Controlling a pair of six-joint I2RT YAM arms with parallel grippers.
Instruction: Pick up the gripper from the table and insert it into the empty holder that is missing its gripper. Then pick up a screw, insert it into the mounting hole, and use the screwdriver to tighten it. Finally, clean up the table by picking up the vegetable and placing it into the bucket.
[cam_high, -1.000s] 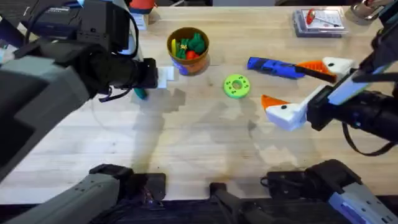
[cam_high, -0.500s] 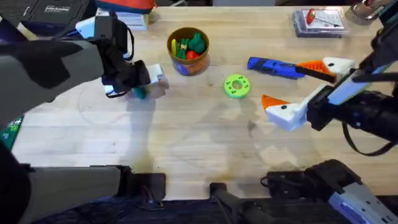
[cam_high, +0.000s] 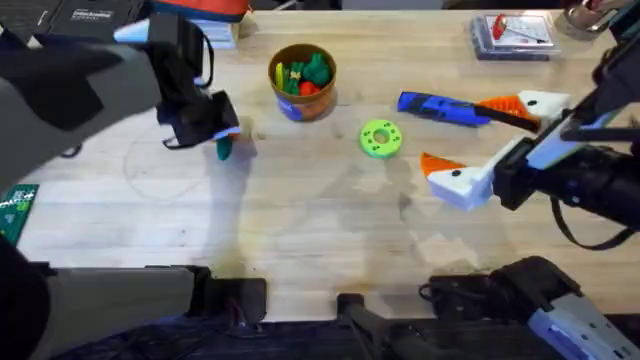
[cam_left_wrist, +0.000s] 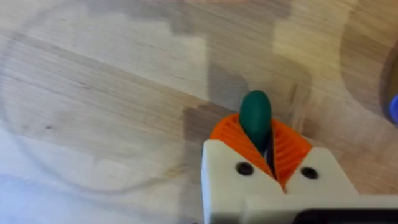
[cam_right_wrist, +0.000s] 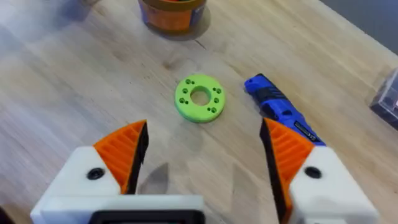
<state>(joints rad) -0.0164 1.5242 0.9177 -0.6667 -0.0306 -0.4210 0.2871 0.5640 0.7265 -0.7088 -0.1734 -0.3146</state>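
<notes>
Vegetable (cam_left_wrist: 255, 116) pinched in left tool (cam_left_wrist: 272, 149) | right tool (cam_right_wrist: 202, 155) open

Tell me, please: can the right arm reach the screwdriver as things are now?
Probably yes. The right gripper is open, and the screwdriver lies on bare table just ahead of its fingers, one end close beside a fingertip. The green disc lies apart from it, so nothing seems to block the way.

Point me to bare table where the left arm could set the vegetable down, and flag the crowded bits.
Free: the wide wood strip in front of the green disc, running between the left pincer holding the vegetable and the right pincer. Crowded: behind it, the bucket, disc and screwdriver sit close together; one tip of the right pincer is close beside the screwdriver's end.
</notes>
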